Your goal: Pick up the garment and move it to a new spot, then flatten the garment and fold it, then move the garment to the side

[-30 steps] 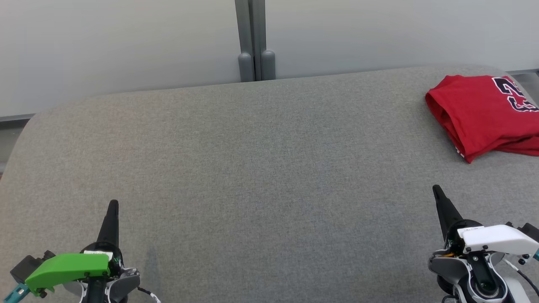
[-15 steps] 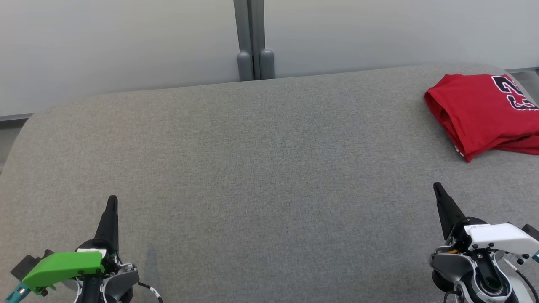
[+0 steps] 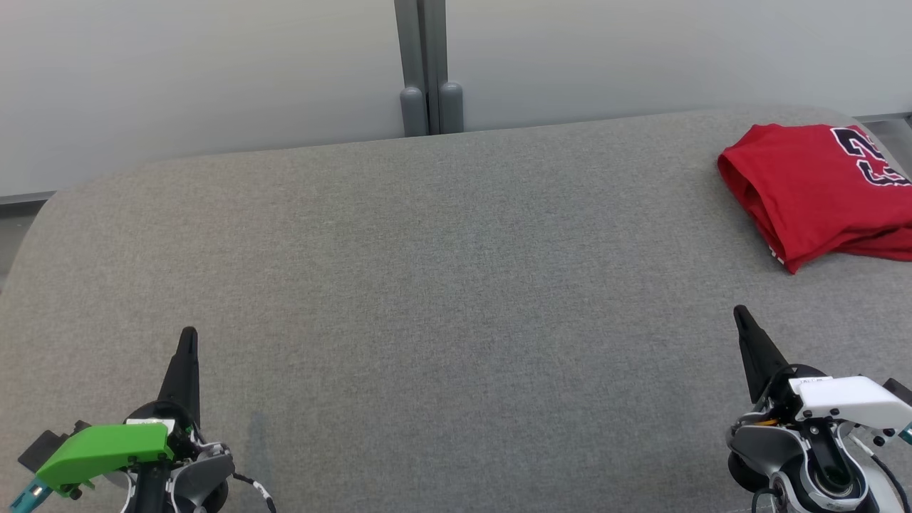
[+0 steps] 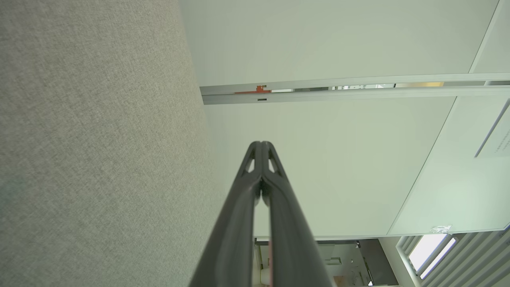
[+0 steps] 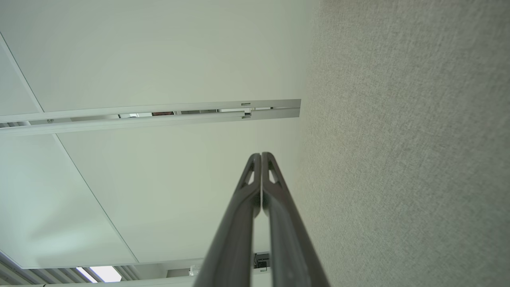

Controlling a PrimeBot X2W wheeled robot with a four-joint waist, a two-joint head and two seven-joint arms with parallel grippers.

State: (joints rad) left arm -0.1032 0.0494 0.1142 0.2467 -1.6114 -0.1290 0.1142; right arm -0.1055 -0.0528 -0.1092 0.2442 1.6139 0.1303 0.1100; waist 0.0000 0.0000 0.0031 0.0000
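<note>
A red garment [image 3: 819, 189] with dark numerals lies folded at the far right of the grey fabric table [image 3: 442, 285], partly cut off by the head view's right edge. My left gripper [image 3: 188, 335] stands shut at the lower left, far from the garment, with nothing in it. At the lower right my right gripper [image 3: 739, 312] is shut and empty, a short way in front of the garment. In each wrist view the two dark fingers meet at the tips, for the left gripper [image 4: 261, 143] and the right gripper [image 5: 261, 154], beside bare grey fabric.
A pale wall with a grey vertical post [image 3: 426, 68] runs behind the table's far edge. The table's rounded left corner [image 3: 43, 214] borders a strip of floor. Wide bare fabric lies between the two grippers.
Both grippers have edged slightly forward over the table and stayed shut. The garment has not moved on the table; the whole picture has shifted a little.
</note>
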